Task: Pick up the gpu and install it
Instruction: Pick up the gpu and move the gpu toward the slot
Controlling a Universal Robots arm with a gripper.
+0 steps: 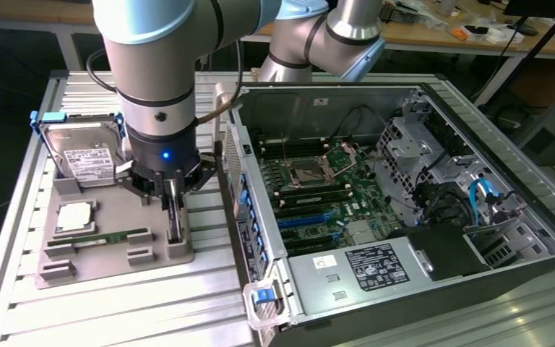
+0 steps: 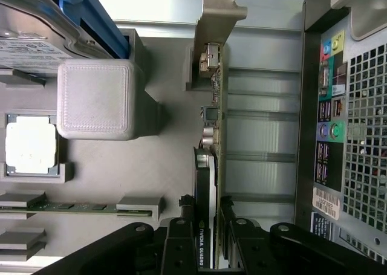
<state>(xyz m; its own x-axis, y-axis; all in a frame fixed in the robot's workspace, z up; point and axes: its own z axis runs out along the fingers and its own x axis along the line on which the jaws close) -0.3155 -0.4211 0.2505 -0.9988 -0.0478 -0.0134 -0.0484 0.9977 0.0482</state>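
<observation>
The gpu (image 2: 208, 166) stands on edge in its slot on the grey parts holder (image 1: 113, 264), its silver bracket (image 2: 217, 15) at the end away from the gripper. My gripper (image 2: 205, 211) comes straight down over the card, one black finger (image 2: 186, 210) against each face, shut on it. In the exterior view the gripper (image 1: 171, 206) sits low over the holder's right side, just outside the open computer case (image 1: 403, 94), and the gpu (image 1: 174, 230) shows as a thin dark edge below it. The card still rests in the holder.
On the holder lie a hard drive (image 1: 84, 152) in a blue frame, a CPU (image 1: 73, 217) and a green RAM stick (image 1: 109, 236). The case's motherboard (image 1: 316, 195) is exposed, with blue slots (image 1: 311, 217). The case's rear ports (image 2: 329, 136) stand close beside the gpu.
</observation>
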